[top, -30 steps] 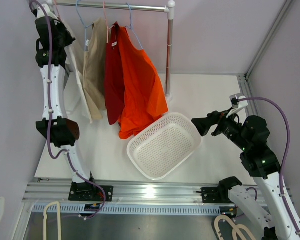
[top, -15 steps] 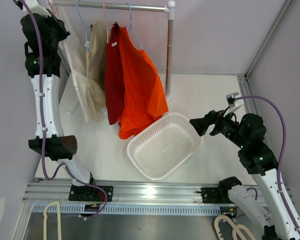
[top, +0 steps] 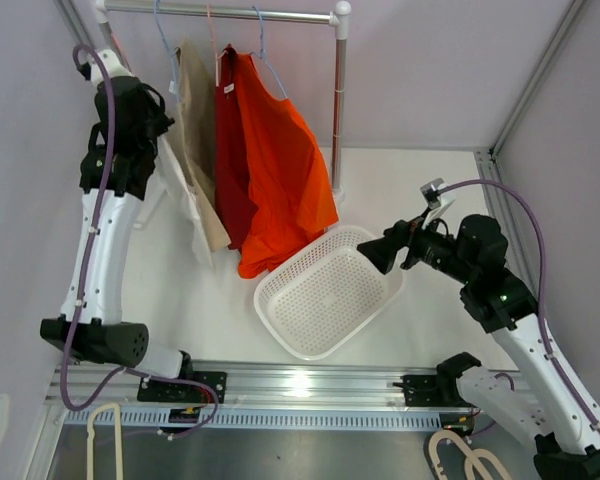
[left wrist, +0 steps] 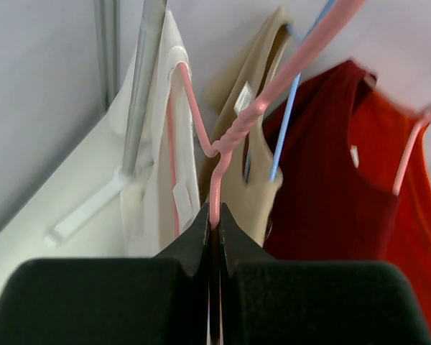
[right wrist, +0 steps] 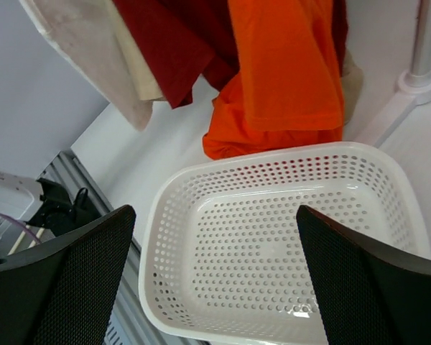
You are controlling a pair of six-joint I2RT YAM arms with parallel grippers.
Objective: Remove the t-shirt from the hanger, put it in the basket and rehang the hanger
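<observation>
Grey walls close in a white table (top: 420,190) with a clothes rail (top: 230,13) across the back. Below the rail's left end, the left jaws are clamped shut on the neck of a pink hanger (left wrist: 215,154). It carries the white t-shirt (left wrist: 154,165); whether its hook is off the rail I cannot tell. Rightward under the rail hang beige (top: 198,110), dark red (top: 230,150) and orange (top: 285,170) shirts. Forward of the rail sits a basket (top: 263,295), with the right jaws gaping empty at its right rim. The hanger is best held firm and level, clear of the neighbours, while the cloth slips off one shoulder at a time.
</observation>
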